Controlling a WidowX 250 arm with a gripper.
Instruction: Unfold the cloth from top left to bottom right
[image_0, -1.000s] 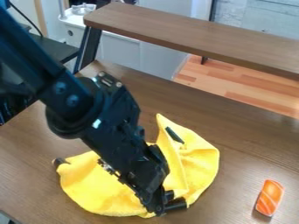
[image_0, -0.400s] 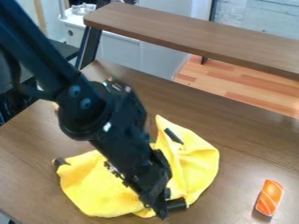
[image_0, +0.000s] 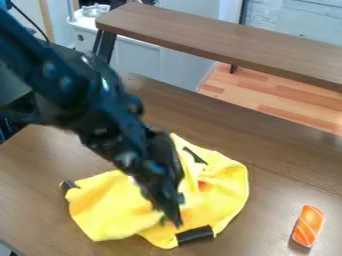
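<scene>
Hand (image_0: 175, 215) shifted over yellow cloth (image_0: 110, 210), brown table (image_0: 40, 170), wooden floor (image_0: 274, 97)

The camera looks down at a slant from above the table (image_0: 287, 170), facing across it; the far edge runs diagonally, down towards the right; the viewpoint is near enough that the table runs out at the right and bottom, yet takes in a raised wooden board (image_0: 220, 44) and the floor (image_0: 284, 102) beyond.
</scene>
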